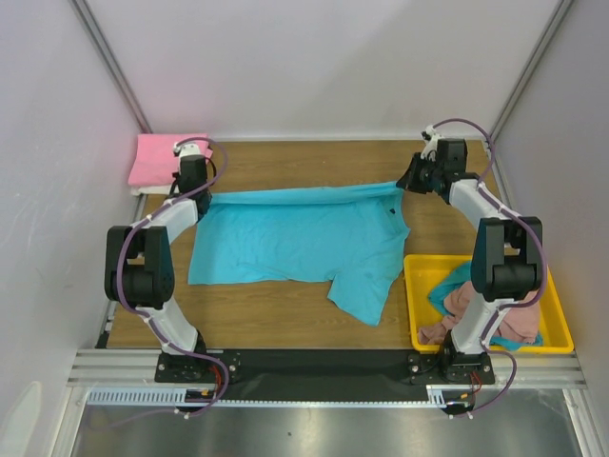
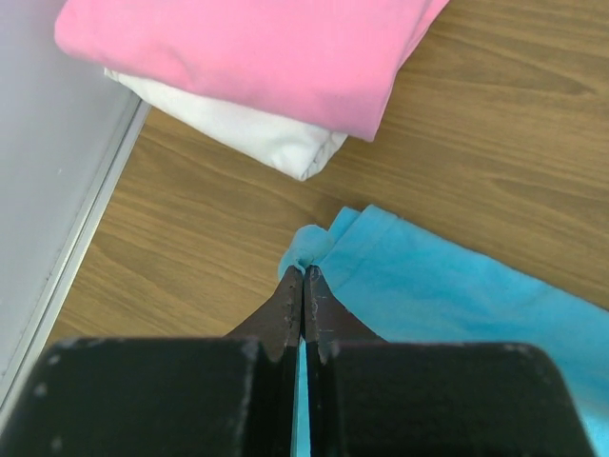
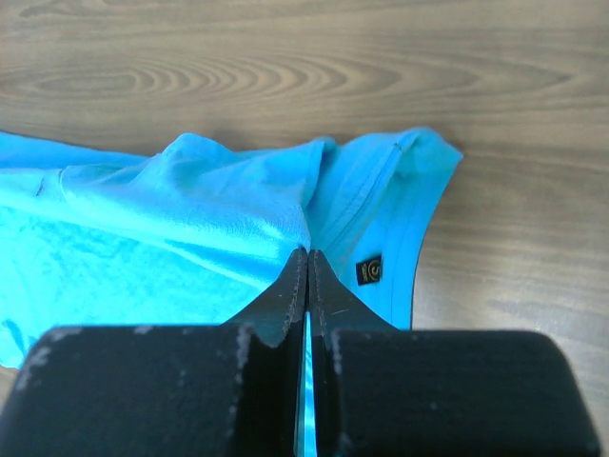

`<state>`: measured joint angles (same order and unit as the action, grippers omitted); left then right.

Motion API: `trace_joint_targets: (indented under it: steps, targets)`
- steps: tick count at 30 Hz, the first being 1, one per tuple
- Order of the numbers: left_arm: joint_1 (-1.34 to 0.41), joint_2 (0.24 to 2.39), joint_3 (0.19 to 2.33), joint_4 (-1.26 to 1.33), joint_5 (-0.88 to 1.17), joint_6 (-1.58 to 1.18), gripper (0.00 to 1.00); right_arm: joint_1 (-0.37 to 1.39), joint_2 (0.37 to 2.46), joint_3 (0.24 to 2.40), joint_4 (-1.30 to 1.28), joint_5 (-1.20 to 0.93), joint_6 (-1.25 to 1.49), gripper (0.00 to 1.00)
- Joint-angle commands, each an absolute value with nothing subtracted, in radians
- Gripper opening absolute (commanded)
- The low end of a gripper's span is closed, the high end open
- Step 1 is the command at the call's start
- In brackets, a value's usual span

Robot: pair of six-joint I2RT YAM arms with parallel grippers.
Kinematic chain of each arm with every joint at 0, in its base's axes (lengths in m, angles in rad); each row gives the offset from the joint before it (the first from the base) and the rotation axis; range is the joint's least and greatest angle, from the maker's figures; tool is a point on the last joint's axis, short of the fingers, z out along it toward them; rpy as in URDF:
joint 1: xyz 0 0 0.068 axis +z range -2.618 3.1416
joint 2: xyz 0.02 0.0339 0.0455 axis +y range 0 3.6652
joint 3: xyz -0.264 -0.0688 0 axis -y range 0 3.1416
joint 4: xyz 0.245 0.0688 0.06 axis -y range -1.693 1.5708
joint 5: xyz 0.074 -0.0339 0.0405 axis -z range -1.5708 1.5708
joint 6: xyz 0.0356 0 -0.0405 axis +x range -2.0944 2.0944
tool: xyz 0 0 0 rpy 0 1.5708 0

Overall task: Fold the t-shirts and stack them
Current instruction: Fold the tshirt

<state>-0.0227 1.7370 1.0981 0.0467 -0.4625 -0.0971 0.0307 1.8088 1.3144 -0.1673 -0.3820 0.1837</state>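
Note:
A turquoise t-shirt (image 1: 295, 243) lies spread across the middle of the wooden table. Its far edge is pulled taut between both grippers. My left gripper (image 1: 197, 195) is shut on the shirt's far left corner (image 2: 314, 246), with cloth pinched between the fingertips (image 2: 303, 276). My right gripper (image 1: 411, 181) is shut on the far right edge (image 3: 285, 205), near the collar with a small black label (image 3: 369, 270). A bright pink folded t-shirt (image 2: 257, 48) rests on a cream white folded one (image 2: 257, 133) at the far left corner (image 1: 164, 157).
A shallow yellow tray (image 1: 561, 328) stands at the near right and holds crumpled dusty pink (image 1: 514, 319) and teal cloth (image 1: 447, 290). White walls close in the table on three sides. The right arm's base rises in front of the tray.

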Motion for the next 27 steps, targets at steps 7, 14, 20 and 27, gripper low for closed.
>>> trace_joint_targets:
  steps: [7, 14, 20, 27]
  targets:
    - [-0.005, 1.678, 1.055, 0.032, -0.465, -0.052, 0.00, 0.029, 1.749, 1.241, -0.176, -0.347, 0.183, 0.00]
    - [-0.005, 1.704, 1.045, 0.009, -0.465, -0.052, 0.00, 0.029, 1.776, 1.241, -0.213, -0.353, 0.178, 0.00]
    - [-0.006, 1.704, 1.031, 0.008, -0.465, -0.051, 0.00, 0.031, 1.766, 1.229, -0.219, -0.348, 0.167, 0.00]
    - [-0.008, 1.641, 1.016, -0.043, -0.468, -0.055, 0.53, 0.046, 1.737, 1.229, -0.247, -0.362, 0.158, 0.44]
